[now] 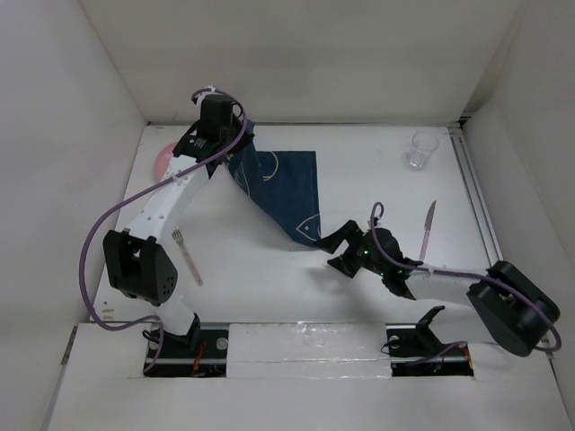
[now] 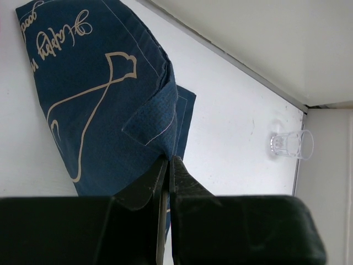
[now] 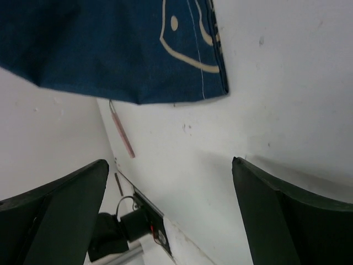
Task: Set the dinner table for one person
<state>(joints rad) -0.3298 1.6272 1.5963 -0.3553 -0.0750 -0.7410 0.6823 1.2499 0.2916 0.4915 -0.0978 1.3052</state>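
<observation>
The dinner table [image 1: 377,193] is a white tabletop with white walls. A dark-blue placemat [image 1: 286,190] with pale outlines lies crumpled at the middle back. My left gripper [image 1: 235,144] is shut on its far left corner and holds that corner lifted; the left wrist view shows the cloth [image 2: 99,94] pinched at the fingertips of the gripper [image 2: 168,159]. My right gripper [image 1: 333,250] is open and empty, just off the mat's near corner [image 3: 182,83], with its fingers spread wide in the right wrist view [image 3: 170,161].
A pink-handled fork [image 1: 187,255] lies at the left front and also shows in the right wrist view [image 3: 122,138]. A pink-handled knife [image 1: 426,230] lies at the right. A clear glass [image 1: 420,150] stands at the back right [image 2: 291,144]. A pink plate [image 1: 163,160] sits at the back left.
</observation>
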